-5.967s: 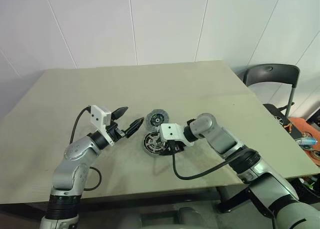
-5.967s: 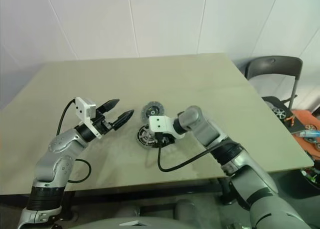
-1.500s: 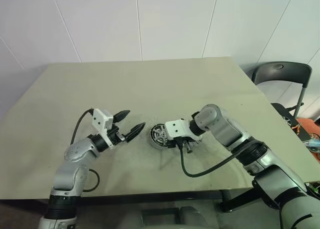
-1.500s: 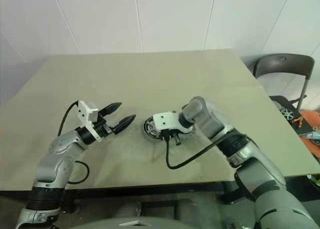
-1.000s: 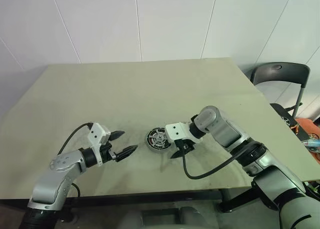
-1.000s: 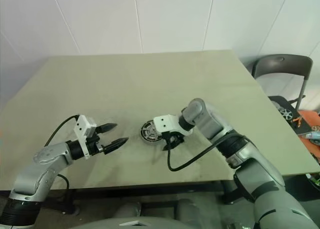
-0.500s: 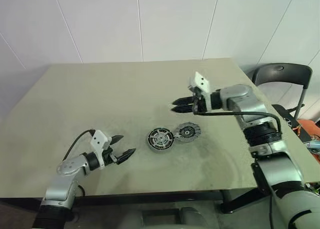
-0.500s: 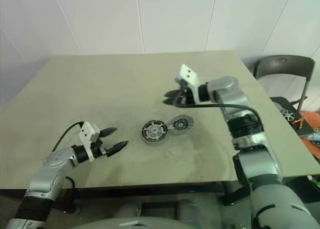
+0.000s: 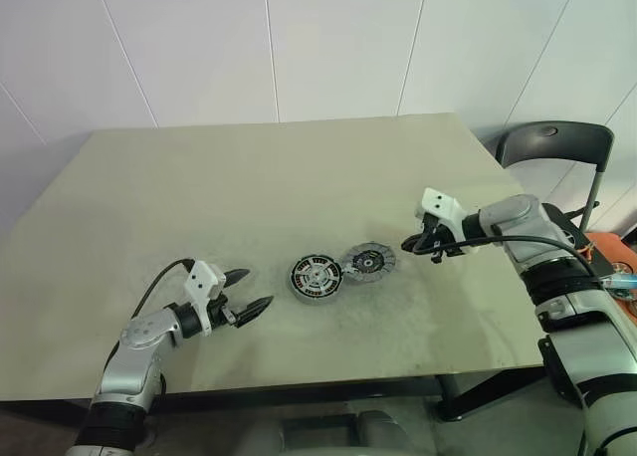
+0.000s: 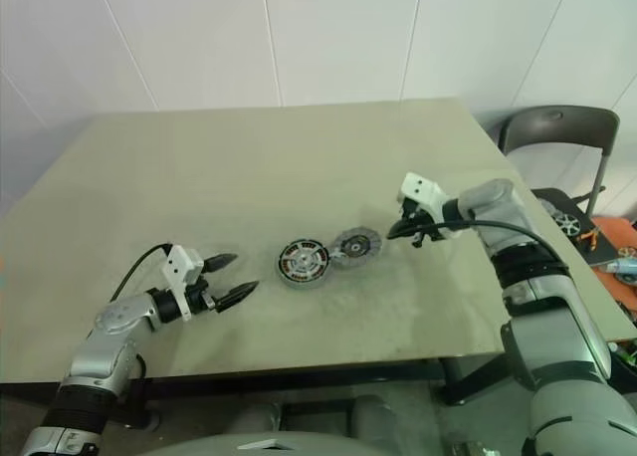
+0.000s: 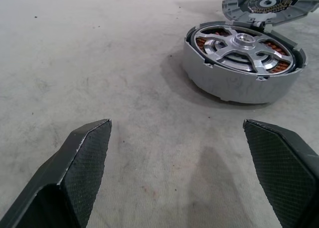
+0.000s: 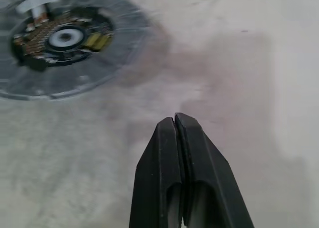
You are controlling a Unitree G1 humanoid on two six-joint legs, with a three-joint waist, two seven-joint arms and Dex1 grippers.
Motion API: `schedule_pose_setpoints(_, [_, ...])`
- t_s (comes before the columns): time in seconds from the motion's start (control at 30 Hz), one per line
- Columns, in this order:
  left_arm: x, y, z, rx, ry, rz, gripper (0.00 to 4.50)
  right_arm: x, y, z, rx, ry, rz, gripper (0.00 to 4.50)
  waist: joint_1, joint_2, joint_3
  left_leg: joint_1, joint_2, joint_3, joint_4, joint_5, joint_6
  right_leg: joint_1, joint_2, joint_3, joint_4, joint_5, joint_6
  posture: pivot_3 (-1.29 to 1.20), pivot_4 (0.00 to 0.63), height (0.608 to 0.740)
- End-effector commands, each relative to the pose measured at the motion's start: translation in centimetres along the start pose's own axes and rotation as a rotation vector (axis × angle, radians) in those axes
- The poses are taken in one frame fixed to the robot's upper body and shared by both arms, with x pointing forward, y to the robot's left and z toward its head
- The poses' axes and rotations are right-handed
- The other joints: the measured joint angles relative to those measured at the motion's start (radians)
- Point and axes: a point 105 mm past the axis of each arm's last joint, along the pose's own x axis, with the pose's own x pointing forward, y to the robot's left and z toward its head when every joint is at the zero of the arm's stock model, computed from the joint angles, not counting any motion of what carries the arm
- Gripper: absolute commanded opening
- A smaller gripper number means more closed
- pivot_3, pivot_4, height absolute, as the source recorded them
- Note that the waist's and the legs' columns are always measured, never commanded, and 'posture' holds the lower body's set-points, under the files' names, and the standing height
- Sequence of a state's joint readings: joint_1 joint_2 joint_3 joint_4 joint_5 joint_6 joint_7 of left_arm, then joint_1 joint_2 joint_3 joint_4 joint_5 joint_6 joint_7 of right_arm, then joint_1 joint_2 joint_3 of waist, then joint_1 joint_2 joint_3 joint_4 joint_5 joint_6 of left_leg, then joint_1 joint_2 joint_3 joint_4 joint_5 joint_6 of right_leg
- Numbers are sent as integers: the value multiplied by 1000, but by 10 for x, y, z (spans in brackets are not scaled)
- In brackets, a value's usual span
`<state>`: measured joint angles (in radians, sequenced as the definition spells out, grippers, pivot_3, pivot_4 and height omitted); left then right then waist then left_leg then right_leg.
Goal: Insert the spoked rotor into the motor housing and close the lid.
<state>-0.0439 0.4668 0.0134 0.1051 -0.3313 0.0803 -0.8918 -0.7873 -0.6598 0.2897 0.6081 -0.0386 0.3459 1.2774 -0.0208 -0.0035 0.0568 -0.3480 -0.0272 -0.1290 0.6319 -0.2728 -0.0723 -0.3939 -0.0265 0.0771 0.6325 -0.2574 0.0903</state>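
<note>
The rotor (image 9: pixel 317 276) sits seated in the grey housing (image 11: pixel 239 83), spokes and hub facing up, copper windings visible between the spokes, near the middle of the table (image 9: pixel 299 167). The lid (image 9: pixel 370 260), a flat round disc with a dark centre, lies open just beside the housing on its right side, its edge touching the housing rim; it does not cover the rotor. The left gripper (image 9: pixel 247 301) rests low over the table to the left of the housing, apart from it, fingers spread wide and holding nothing. The right gripper (image 9: pixel 410 244) hangs to the right of the lid, near but not touching it, fingers pressed together and empty. Nothing lies between either gripper and the parts. The table is plain grey-beige and matte. White panelled walls stand behind, and a dark chair (image 9: pixel 557 147) stands at the right.
</note>
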Motion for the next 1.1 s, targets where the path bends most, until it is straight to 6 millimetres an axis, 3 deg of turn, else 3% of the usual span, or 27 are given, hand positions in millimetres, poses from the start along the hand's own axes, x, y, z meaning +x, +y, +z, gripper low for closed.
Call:
schedule_pose_setpoints(0.03, [1, -3, 24, 34, -70, -25, 4500, 7, 11, 17, -49, -37, 47, 41, 0, 0, 0, 0, 0, 0, 0, 0, 0, 0, 0, 0, 0, 0, 0, 0, 0, 740])
schedule_pose_setpoints(0.17, [1, -12, 40, 38, -94, -37, 4500, 18, 27, 23, -46, -61, 107, 41, 2, 0, 0, 0, 0, 0, 0, 0, 0, 0, 0, 0, 0, 0, 0, 0, 0, 740])
schedule_pose_setpoints(0.43, [1, -14, 49, 31, -88, -28, 4500, 23, 44, 43, -46, -149, 178, 41, 0, 0, 0, 0, 0, -1, 0, 0, 0, 1, 0, 0, 0, 0, 0, 0, 0, 740])
schedule_pose_setpoints(0.7, [3, -14, 48, 24, -82, -28, 4500, 24, 35, 36, -64, -105, 107, 41, 2, 0, 0, 1, 0, 0, 0, 0, 0, 1, 0, 0, 0, 0, 0, 0, 0, 740])
schedule_pose_setpoints(0.93, [5, -14, 45, 24, -75, -32, 4500, 18, 22, 46, -75, -163, 32, 41, 1, 0, 0, 1, 0, 0, 0, 0, 0, 1, 0, 0, 0, 0, 0, 0, 0, 740])
schedule_pose_setpoints(1.1, [7, -15, 46, 25, -74, -35, 4500, 11, 30, 64, -44, -276, 96, 41, 1, 0, 0, 1, 0, 0, 0, 0, 0, 1, 0, 0, 0, 0, 0, 0, 0, 740])
